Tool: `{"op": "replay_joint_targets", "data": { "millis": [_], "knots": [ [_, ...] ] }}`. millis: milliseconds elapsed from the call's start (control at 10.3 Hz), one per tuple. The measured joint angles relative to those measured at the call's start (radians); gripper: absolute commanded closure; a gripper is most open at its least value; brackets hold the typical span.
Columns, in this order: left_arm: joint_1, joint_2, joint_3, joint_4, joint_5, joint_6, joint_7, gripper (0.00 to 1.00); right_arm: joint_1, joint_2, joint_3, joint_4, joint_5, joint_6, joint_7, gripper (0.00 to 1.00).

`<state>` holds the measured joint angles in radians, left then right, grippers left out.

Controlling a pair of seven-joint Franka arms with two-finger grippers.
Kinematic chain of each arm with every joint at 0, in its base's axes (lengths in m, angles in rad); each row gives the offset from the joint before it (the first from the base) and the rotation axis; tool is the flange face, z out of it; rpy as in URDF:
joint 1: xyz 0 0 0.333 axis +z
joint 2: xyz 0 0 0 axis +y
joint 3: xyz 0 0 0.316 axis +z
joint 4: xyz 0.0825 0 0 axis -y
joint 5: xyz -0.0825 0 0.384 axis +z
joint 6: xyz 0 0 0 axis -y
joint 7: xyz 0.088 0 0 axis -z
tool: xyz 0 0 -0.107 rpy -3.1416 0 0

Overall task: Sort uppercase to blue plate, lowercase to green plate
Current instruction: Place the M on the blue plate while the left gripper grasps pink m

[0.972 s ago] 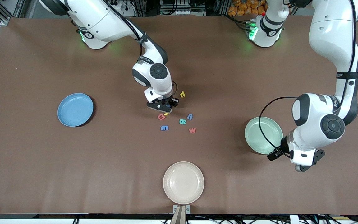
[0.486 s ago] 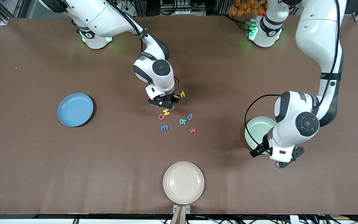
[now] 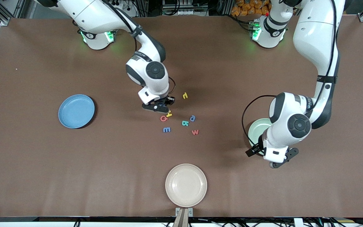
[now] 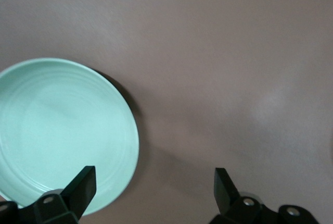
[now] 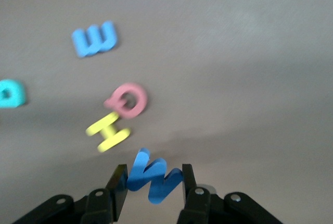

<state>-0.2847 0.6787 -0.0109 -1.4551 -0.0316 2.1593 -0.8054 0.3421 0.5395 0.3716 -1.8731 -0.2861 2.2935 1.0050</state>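
Right wrist view gives me what I need: my right pincer (image 5: 149, 185) is clamped on a blue zigzag letter (image 5: 151, 177), pinched by its two edges, which I judge keeps the thin foam from twisting. On the front view that pincer (image 3: 160, 108) is over the bench (image 3: 43, 164) at the edge of the letter cluster, the blue plate (image 3: 76, 111) well apart at about nine o'clock from it, presumably the drop-off. Lying flat: the yellow H (image 3: 169, 114) touching the red ring letter (image 3: 164, 118), a blue E-like letter (image 3: 166, 129), a teal letter (image 3: 185, 123), a rounded blue letter (image 3: 193, 118), the red w (image 3: 195, 132) and a yellow hooked letter (image 3: 185, 95). My left pincer (image 4: 153, 190) waits with jaws wide, over the rim of the empty green plate (image 4: 57, 130). A cream plate (image 3: 186, 185) sits at six o'clock.
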Motion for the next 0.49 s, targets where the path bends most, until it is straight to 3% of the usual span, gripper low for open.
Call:
{"op": "replay_joint_targets", "data": {
  "millis": [291,486],
  "knots": [
    [-0.055,0.013,0.0,0.0,0.0,0.003,0.0,0.0,-0.131,-0.049,-0.018,-0.065,0.0,-0.004,-0.298,0.59],
    [-0.087,0.015,0.0,0.0,0.0,0.026,-0.003,0.0,-0.189,-0.103,-0.068,-0.113,0.001,-0.01,-0.518,0.59]
  ]
}}
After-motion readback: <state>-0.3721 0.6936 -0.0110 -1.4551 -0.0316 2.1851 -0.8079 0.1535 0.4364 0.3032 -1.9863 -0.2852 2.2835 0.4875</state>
